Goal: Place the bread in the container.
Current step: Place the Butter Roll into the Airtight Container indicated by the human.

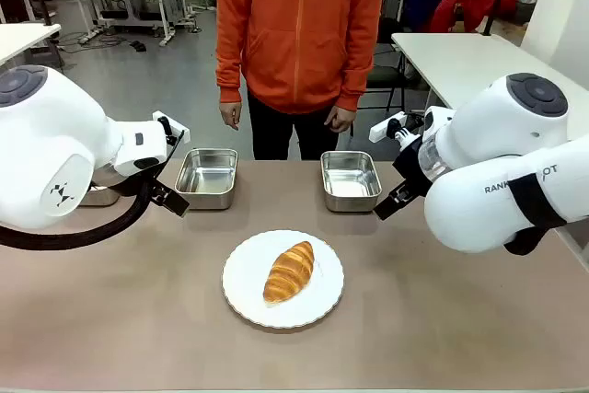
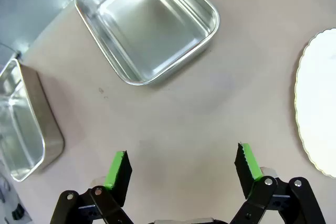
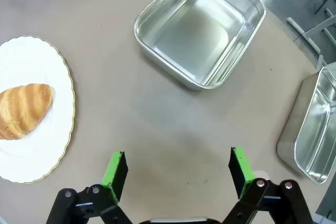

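Note:
The bread (image 1: 290, 271), a golden-brown croissant, lies on a round white plate (image 1: 243, 279) at the middle of the table. Two empty steel containers stand beyond it, one to the left (image 1: 208, 178) and one to the right (image 1: 350, 180). My left gripper (image 2: 181, 161) hovers open over bare tabletop, just short of the left container (image 2: 147, 24), with the plate's rim (image 2: 315, 103) at its side. My right gripper (image 3: 178, 163) is open too, above the table before the right container (image 3: 202, 35), and the bread (image 3: 23, 109) is off to its left. Nothing is held.
A person in an orange hoodie (image 1: 299, 25) stands at the far edge, hands hanging down. Another steel tray (image 2: 21, 124) sits near the left arm and one more (image 3: 315, 129) near the right arm. Bare tabletop surrounds the plate.

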You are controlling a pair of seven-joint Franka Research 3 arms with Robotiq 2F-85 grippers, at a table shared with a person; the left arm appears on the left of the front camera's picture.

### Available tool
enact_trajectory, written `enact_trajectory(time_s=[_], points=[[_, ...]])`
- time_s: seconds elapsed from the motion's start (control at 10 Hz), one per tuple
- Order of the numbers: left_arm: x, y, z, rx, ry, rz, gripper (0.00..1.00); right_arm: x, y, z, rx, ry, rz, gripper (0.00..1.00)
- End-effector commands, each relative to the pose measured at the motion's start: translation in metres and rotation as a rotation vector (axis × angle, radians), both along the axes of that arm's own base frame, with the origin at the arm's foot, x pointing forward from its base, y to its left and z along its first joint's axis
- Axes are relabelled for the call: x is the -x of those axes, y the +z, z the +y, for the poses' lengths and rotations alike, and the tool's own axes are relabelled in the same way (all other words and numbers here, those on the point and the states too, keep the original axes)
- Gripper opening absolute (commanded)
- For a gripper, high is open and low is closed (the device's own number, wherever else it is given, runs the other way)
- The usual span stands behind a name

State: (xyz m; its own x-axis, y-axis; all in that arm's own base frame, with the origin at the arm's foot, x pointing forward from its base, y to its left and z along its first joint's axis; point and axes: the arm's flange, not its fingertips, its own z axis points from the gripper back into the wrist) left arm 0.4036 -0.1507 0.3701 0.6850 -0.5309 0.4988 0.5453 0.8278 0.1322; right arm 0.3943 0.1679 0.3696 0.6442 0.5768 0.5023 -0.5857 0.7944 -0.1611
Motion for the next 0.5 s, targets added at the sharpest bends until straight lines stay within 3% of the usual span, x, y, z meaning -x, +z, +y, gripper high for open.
enact_trajectory(time_s=[0.0,0.4], points=[[0.0000,0.0001,-0.0001,0.000,0.000,0.000,1.00,0.0000,0.0003,0.0000,0.000,0.000,-0.001,1.00],[0.0000,0.0001,-0.0001,0.000,0.000,0.000,1.00,0.0000,0.0003,0.0000,0.000,0.000,-0.001,1.00]])
